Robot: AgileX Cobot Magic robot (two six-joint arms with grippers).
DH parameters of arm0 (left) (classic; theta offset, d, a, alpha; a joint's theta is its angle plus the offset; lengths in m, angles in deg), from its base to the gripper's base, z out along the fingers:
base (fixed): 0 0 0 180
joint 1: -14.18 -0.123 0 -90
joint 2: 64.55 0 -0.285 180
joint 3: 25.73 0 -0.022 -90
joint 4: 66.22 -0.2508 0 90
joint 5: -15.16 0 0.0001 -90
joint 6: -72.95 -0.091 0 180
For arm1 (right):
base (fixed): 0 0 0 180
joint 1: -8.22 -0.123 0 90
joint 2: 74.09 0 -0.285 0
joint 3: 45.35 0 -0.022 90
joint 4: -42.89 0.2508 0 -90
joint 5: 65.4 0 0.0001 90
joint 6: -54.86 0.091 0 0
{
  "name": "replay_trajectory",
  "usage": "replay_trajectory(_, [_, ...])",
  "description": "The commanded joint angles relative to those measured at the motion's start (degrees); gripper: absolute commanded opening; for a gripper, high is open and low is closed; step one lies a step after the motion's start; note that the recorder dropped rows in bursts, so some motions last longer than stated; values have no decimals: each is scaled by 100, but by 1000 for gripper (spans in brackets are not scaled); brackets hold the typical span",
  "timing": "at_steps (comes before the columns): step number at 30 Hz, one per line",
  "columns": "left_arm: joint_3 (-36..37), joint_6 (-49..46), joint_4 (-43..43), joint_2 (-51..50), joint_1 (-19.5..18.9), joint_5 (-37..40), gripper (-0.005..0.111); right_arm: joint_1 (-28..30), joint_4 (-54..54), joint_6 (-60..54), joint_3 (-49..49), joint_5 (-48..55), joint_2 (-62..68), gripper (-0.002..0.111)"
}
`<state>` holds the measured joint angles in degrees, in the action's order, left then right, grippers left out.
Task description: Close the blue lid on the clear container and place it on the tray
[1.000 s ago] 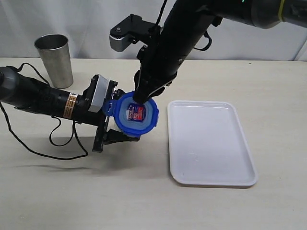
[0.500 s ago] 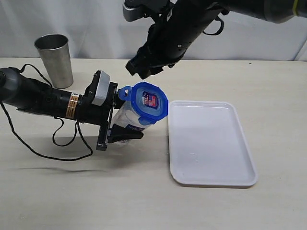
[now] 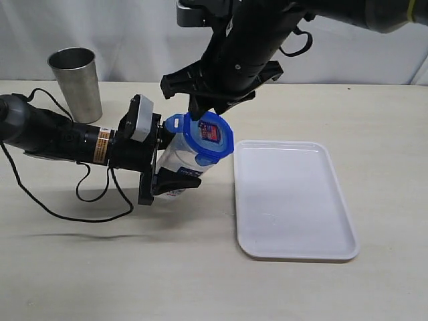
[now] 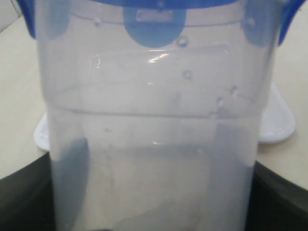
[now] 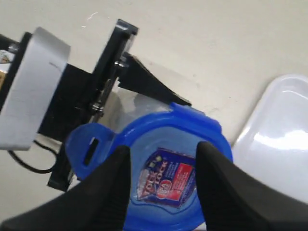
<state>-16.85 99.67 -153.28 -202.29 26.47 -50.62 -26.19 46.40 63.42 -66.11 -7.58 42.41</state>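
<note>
The base of the clear container (image 3: 194,160) shows beyond the lower finger of the left end effector (image 3: 176,159). In the left wrist view the tray (image 4: 281,125) behind the container shows only as blurred corners. On the blue lid (image 3: 219,151), the sticker (image 3: 209,135) has print too small to read.

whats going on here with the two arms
The left gripper holds the clear container at a tilt, beside the tray. The blue lid sits on top, with one flap sticking out. The right gripper hovers open just over the lid. The container is not on the tray yet.
</note>
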Motion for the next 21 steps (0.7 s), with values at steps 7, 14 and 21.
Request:
replay_trajectory(7, [13,83,124,17,29,-33,0,-578,-555,748,8,-484,22,42])
replay_trajectory(14, [13,162,124,17,29,-33,0,-578,-806,1011,8,-217,239,36])
replay_trajectory(21, [13,203,124,17,29,-75,0,-610,-737,1011,8,-100,478,36])
